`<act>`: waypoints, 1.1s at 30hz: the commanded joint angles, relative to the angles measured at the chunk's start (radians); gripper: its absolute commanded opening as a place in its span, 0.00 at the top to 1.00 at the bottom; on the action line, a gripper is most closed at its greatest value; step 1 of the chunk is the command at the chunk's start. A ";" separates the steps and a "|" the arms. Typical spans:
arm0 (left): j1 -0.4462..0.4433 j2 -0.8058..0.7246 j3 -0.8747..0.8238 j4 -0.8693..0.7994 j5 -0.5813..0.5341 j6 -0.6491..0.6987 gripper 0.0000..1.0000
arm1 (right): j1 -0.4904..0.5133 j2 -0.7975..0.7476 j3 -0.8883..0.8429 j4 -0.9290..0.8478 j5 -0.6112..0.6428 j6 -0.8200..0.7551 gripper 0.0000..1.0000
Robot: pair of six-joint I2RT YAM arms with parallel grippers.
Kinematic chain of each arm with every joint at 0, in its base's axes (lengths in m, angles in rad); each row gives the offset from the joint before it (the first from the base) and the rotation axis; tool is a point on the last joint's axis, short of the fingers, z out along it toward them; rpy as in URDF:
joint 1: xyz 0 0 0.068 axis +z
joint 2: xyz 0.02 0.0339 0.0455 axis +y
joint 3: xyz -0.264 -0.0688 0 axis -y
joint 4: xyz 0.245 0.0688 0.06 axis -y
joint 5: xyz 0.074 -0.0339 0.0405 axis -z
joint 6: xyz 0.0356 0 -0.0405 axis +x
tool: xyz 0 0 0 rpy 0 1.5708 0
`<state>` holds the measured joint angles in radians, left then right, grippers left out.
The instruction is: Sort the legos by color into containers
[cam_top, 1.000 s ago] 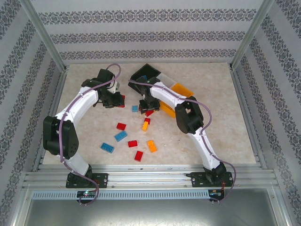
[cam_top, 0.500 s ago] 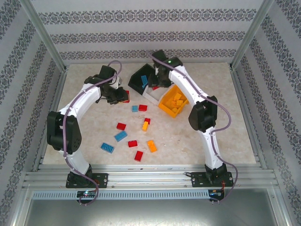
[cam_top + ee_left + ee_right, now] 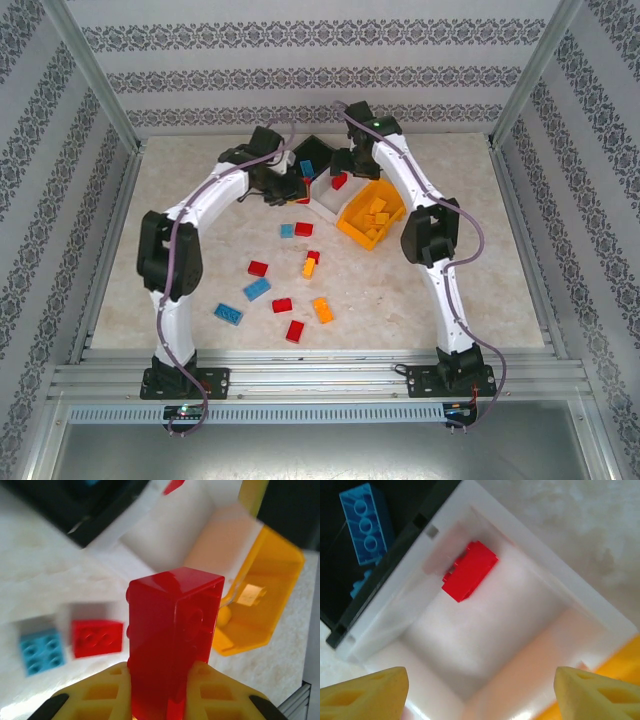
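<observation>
L claw (image 3: 160, 682) clenched on red brick (image 3: 172, 625), upright, just short of white bin (image 3: 160, 535). R claw (image 3: 480, 690) spread wide, empty, above that bin, second red brick (image 3: 469, 571) inside. Best bet: clear the rim, centre, release low, mind R claw.

The red lego (image 3: 172, 645) is glossy, smooth plastic with bright highlights. The left tool (image 3: 160, 700) has matt yellow plastic fingers (image 3: 102, 695). The white bin (image 3: 485, 645) looks smooth and satin, the orange bin (image 3: 270, 580) shiny, the black bin (image 3: 380, 577) dull. The tabletop (image 3: 480, 290) is mottled, stone-like, matt; its front rails (image 3: 320, 378) are brushed metal.
</observation>
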<state>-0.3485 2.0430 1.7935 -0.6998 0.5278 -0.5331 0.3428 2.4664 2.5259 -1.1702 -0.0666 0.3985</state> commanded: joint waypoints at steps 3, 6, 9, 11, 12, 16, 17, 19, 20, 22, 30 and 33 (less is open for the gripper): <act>-0.047 0.189 0.243 0.060 0.053 -0.058 0.91 | -0.006 -0.301 -0.260 0.058 0.002 0.000 0.23; -0.058 0.323 0.435 0.016 0.046 -0.068 0.69 | 0.009 -0.441 -0.462 0.126 -0.021 0.025 0.23; -0.059 0.441 0.638 -0.071 0.049 -0.065 0.44 | 0.046 -0.553 -0.650 0.180 -0.072 0.049 0.23; -0.060 0.465 0.695 -0.095 0.052 -0.064 0.30 | 0.086 -0.599 -0.729 0.191 -0.081 0.053 0.23; -0.060 0.457 0.692 -0.098 0.051 -0.061 0.21 | 0.109 -0.617 -0.762 0.195 -0.082 0.051 0.23; -0.059 0.358 0.581 -0.123 0.005 -0.002 0.00 | 0.167 -0.644 -0.851 0.234 -0.098 0.069 0.23; -0.057 0.316 0.532 -0.126 -0.009 0.016 0.00 | 0.176 -0.642 -0.859 0.250 -0.114 0.068 0.23; -0.050 0.216 0.408 -0.122 -0.059 0.043 0.00 | 0.204 -0.621 -0.845 0.261 -0.129 0.049 0.24; -0.042 0.149 0.328 -0.123 -0.109 0.048 0.00 | 0.222 -0.600 -0.822 0.250 -0.126 0.037 0.24; -0.012 0.024 0.166 -0.129 -0.193 0.036 0.00 | 0.252 -0.557 -0.781 0.228 -0.105 0.025 0.24; 0.109 -0.398 -0.377 -0.205 -0.365 0.060 0.00 | 0.319 -0.293 -0.559 0.127 -0.097 0.005 0.22; 0.116 -0.481 -0.497 -0.224 -0.337 0.065 0.00 | 0.322 -0.182 -0.433 0.081 -0.077 0.006 0.20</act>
<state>-0.2203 1.5948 1.3792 -0.8558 0.2127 -0.5022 0.6590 2.2108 1.9999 -1.0080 -0.1719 0.4206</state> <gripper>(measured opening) 0.999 0.792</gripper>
